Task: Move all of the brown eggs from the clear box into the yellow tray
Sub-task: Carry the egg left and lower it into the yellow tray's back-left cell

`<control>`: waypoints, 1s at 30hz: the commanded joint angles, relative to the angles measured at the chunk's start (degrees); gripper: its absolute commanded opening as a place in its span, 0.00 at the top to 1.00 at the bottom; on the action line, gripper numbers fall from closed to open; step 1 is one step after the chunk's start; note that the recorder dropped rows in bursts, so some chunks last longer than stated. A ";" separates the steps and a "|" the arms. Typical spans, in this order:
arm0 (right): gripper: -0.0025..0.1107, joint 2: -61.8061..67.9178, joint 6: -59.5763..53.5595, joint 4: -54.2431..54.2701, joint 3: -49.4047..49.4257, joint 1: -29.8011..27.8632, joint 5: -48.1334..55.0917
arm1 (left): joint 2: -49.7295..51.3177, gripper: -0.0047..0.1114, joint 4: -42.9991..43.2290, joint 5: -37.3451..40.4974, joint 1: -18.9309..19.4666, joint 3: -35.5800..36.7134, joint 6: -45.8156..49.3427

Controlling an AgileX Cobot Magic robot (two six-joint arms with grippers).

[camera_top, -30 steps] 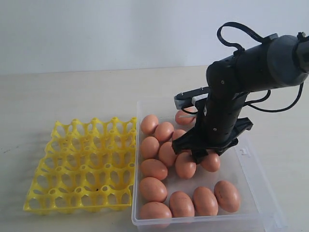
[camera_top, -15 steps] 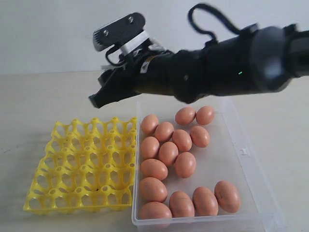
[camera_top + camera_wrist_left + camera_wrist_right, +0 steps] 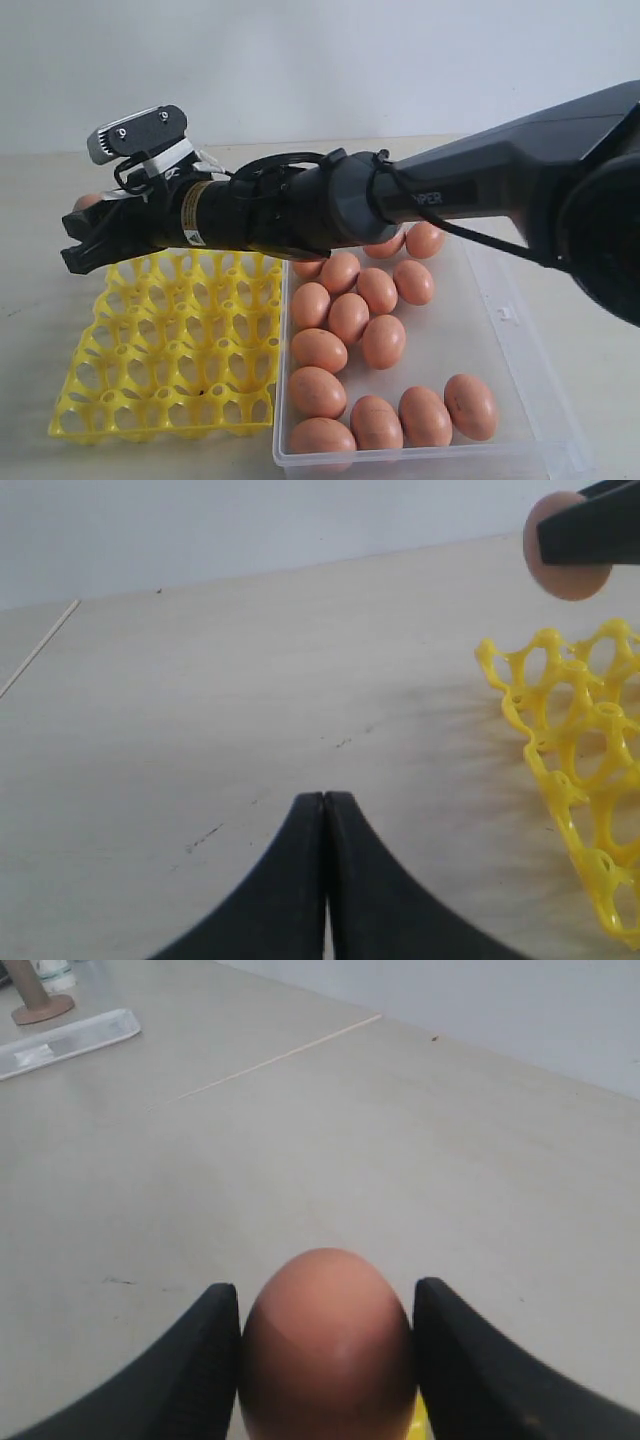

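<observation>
Right arm (image 3: 330, 210) reaches across from the right, over the clear box (image 3: 480, 330), towards the left side of the exterior view. The right fingers (image 3: 205, 1360) stand well apart and clamp one brown egg (image 3: 327, 1350) between them, one finger on each flank. This held egg hangs in the air near the far left corner of the yellow tray (image 3: 170, 340), above the bench (image 3: 30, 310) and touching neither tray nor bench. From the left wrist view it shows as a round tan shape under a dark finger, above the tray's corner pegs.

Left fingers (image 3: 305, 890): pressed flat together, nothing between them, over bare bench beside the tray.

The other brown eggs (image 3: 348, 318) lie loose in the clear box, mostly bunched along its left wall and near edge, several touching. Yellow tray sits on the bench just beside the box's left wall.
</observation>
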 commanded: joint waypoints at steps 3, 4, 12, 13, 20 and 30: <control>0.98 4.19 1.71 -1.35 -3.92 -1.50 -1.73 | -0.32 0.96 -0.14 -0.52 -0.43 -0.23 -0.36; 0.98 4.83 2.28 -1.35 -4.58 -1.51 -1.73 | -0.32 0.96 -0.14 -0.52 -0.43 -0.23 -0.36; 0.98 7.93 3.51 -1.35 -8.93 -2.15 -0.05 | -0.32 0.96 -0.14 -0.52 -0.43 -0.23 -0.36; 0.98 8.15 3.88 -1.35 -8.93 -2.15 0.03 | -0.32 0.96 -0.14 -0.52 -0.43 -0.23 -0.36; 0.98 9.48 4.15 -1.35 -8.93 -2.15 -0.13 | -0.32 0.96 -0.14 -0.52 -0.43 -0.23 -0.36; 0.76 10.64 4.05 -1.35 -8.93 -2.15 -0.88 | -0.32 0.96 -0.14 -0.52 -0.43 -0.23 -0.36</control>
